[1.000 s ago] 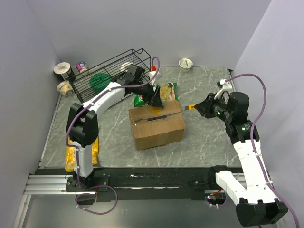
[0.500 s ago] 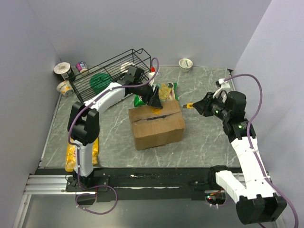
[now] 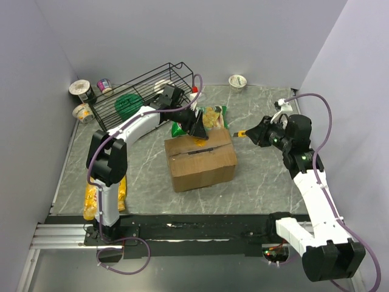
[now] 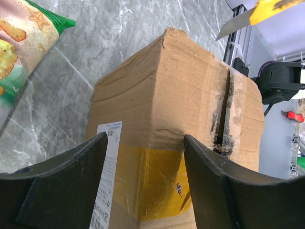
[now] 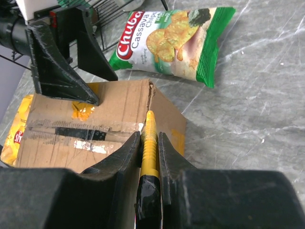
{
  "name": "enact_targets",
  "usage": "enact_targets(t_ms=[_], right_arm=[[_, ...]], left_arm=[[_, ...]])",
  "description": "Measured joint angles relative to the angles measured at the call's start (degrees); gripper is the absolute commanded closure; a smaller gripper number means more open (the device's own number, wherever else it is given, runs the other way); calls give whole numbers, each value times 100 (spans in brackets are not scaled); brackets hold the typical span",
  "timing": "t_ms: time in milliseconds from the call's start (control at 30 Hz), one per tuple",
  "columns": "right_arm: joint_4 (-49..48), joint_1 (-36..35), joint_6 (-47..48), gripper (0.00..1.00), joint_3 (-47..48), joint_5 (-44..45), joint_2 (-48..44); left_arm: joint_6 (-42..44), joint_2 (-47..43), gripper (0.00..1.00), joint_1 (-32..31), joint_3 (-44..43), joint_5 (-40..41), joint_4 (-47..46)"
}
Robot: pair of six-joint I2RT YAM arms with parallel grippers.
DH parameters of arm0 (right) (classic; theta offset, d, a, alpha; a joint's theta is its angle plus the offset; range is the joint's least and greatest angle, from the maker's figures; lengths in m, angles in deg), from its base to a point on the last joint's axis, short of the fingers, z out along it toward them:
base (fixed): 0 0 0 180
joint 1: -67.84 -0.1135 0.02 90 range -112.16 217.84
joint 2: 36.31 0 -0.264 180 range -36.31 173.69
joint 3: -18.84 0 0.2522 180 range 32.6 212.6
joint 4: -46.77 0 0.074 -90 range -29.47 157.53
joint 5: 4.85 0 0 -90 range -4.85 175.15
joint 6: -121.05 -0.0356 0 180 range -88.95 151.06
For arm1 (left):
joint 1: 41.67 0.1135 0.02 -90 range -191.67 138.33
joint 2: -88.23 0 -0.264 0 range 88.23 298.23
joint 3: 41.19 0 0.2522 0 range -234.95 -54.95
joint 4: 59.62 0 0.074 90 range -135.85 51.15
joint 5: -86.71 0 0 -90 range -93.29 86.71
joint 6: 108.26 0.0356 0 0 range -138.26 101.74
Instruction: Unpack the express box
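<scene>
Counter [image 3: 261, 182]: grey stone-look surface with pale veining, matt finish.
Back wall [image 3: 200, 36], left wall [image 3: 27, 121], right wall [image 3: 355, 73]: plain pale lilac-grey panels, closing the counter in on three sides.
Rail [image 3: 61, 234]: aluminium extrusion along the near edge.
Wire rack [image 3: 149, 91]: black, far left, set at an angle to the back wall.
Light: diffuse and even, with soft shadows.

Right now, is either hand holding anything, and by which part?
The right hand grips a yellow box cutter by its handle. The left hand is open at the express box, gripping nothing.
</scene>
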Motion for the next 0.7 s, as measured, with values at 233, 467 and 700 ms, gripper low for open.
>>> enact_targets(t_ms=[233, 467, 700], right_arm=[[-50, 0, -92, 100, -2, -11, 166], [-151, 0, -195, 100, -2, -66, 251], [-179, -39, -195, 100, -2, -87, 339]], left_arm=[[-94, 0, 30, 9, 31, 0, -22], [-114, 0, 30, 11, 35, 0, -35], [-114, 0, 30, 11, 37, 2, -35]])
